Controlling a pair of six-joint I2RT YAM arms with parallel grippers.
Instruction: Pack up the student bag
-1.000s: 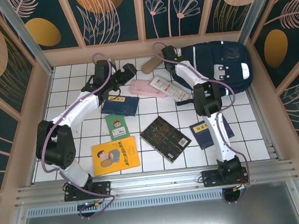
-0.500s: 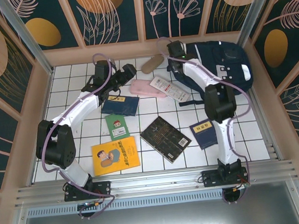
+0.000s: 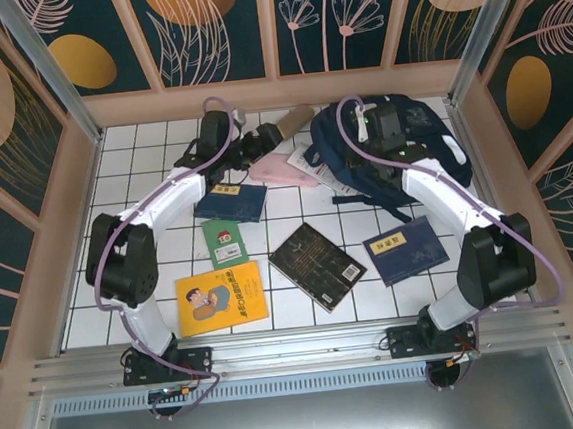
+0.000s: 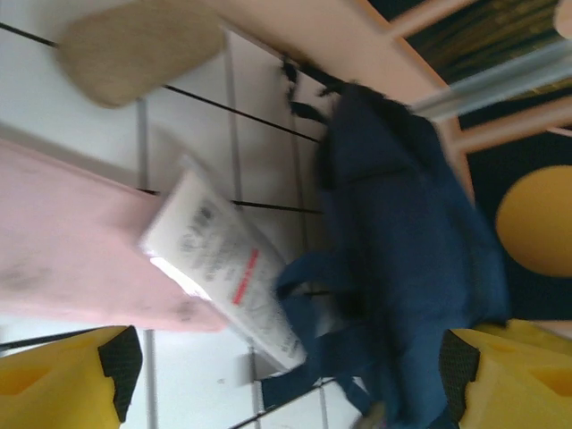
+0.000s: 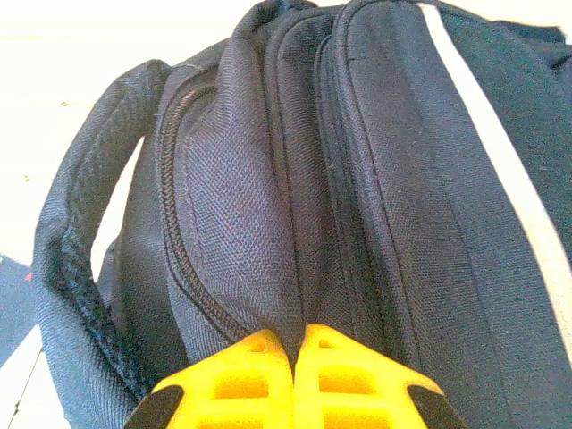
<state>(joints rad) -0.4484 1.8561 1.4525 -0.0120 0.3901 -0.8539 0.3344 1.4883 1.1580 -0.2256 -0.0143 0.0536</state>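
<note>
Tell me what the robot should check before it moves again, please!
1. Right gripper pinching the bag: ok, shut on its fabric.
2. Bag open for packing: cannot tell; the zipper in the right wrist view looks closed.
3. Left gripper open: ok, fingers wide apart.
4. Left gripper empty: ok; the pink pouch and white booklet lie below it, ungripped.
5. Things packed: not ok; books, like the yellow book, lie on the table.
</note>
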